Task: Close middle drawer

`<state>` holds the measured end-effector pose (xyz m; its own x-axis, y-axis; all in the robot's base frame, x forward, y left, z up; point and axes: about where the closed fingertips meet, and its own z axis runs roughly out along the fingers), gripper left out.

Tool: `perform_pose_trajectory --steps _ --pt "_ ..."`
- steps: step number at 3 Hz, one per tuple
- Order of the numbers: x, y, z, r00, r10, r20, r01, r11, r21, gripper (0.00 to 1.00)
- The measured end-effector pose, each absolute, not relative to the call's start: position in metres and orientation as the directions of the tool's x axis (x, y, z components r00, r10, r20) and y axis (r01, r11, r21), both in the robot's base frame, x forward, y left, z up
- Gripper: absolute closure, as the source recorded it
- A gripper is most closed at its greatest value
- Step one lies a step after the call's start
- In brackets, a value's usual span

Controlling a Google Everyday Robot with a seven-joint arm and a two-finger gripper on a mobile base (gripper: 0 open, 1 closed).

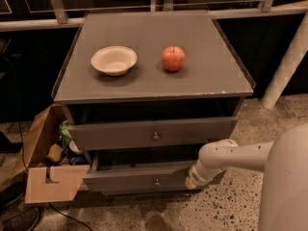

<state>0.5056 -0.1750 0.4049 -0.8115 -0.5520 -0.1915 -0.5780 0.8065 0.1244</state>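
Resting against flat grey middle drawer [122, 181], white rounded gripper [191, 181], near brass knob [156, 182]

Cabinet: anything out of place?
Two drawers stand open: the upper drawer and, below it, the middle drawer. The claw is at the middle drawer's right end. The bowl and apple on top sit upright.

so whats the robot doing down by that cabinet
The robot's single arm reaches low to the grey cabinet, with its tool at the right end of the front of the middle drawer, the one it is meant to push shut. That drawer sticks out partway, so it is not closed yet. The drawer above is pulled out too. A bowl and an apple sit on top, away from the arm.
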Motion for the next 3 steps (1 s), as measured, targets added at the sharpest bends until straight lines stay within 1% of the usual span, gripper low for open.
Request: perform_pose_trajectory --steps 1,2,3 --pt "0.526 -0.177 0.402 -0.823 -0.530 -0.207 -0.556 0.825 0.101 1.00" --pt "0.561 -0.182 0.403 -0.837 -0.495 -0.234 -0.522 0.851 0.064 1.00" --pt "0.561 -0.182 0.403 -0.837 -0.495 -0.234 -0.522 0.851 0.064 1.00"
